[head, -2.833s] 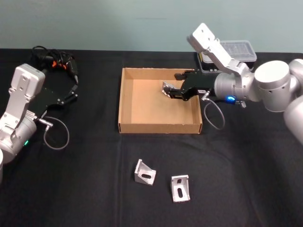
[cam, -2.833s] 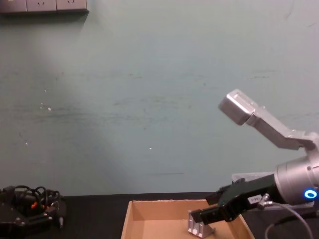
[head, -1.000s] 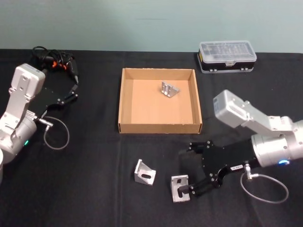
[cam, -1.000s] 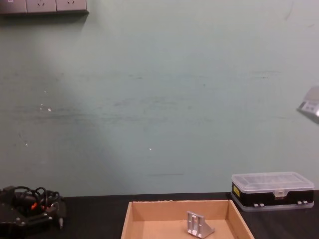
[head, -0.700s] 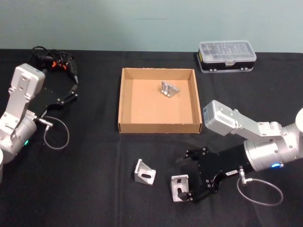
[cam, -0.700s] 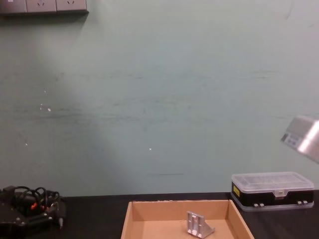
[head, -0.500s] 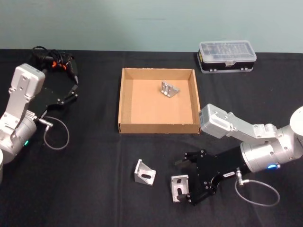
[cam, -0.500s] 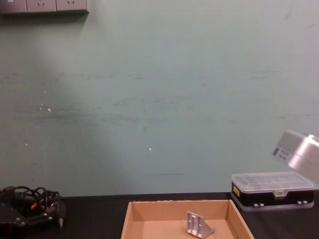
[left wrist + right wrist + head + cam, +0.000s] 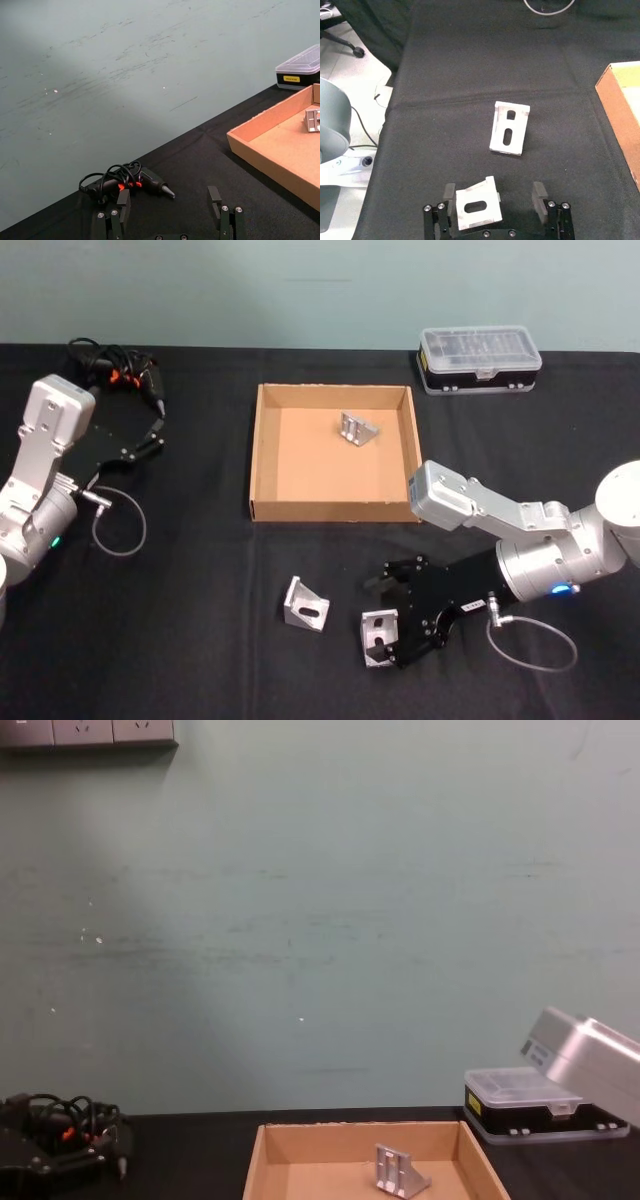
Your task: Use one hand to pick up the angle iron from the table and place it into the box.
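**Now the black right claw point(image 9: 384, 626) straddles the nearest angle iron point(image 9: 379, 638), small and silver, on the matte black counter point(image 9: 200, 640)**

Far left, the black left claw point(image 9: 157, 427) on its boxy silver-grey arm hangs over the counter with fingers spread wide and nothing between them, near a tangle of black cables point(image 9: 112, 368) with orange marks. At the centre sits the shallow tan cardboard box point(image 9: 256, 455). A far angle iron point(image 9: 357, 429), silver and slotted, lies inside it near the back wall. Closer to the robot, a middle angle iron point(image 9: 306, 605) of the same silver metal rests on the counter, apart from the box. Just right of it, the nearest angle iron sits on the counter between the right claw's fingers, which are wide apart and not clamped. Far right at the back stands a clear-lidded black-and-yellow plastic case point(image 9: 480, 358).
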`<action>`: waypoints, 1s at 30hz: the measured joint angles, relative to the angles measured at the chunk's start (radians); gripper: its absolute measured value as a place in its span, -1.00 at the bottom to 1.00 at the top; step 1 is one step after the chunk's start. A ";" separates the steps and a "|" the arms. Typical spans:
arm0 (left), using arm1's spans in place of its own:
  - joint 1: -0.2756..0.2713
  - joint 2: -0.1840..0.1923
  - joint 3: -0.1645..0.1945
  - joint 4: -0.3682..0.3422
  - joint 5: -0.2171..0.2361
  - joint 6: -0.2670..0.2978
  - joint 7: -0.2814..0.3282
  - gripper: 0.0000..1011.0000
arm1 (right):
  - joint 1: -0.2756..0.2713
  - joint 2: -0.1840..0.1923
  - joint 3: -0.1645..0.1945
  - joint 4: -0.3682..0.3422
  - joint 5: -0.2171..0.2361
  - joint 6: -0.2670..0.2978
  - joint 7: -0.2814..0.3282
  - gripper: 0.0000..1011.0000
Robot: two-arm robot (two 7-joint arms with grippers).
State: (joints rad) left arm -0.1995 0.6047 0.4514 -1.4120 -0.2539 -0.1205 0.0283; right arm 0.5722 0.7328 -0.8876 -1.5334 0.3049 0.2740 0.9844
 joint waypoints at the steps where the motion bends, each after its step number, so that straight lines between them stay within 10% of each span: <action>1: 0.000 0.000 0.000 0.000 0.000 0.000 0.000 0.98 | 0.001 -0.001 -0.001 0.001 0.000 0.000 0.000 0.92; 30: 0.000 0.000 0.000 0.000 0.000 0.000 0.000 0.98 | 0.024 -0.013 -0.025 0.033 0.018 -0.021 0.004 -0.78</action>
State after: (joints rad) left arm -0.1995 0.6047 0.4514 -1.4120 -0.2539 -0.1205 0.0283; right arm 0.5966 0.7195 -0.9124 -1.5007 0.3229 0.2527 0.9886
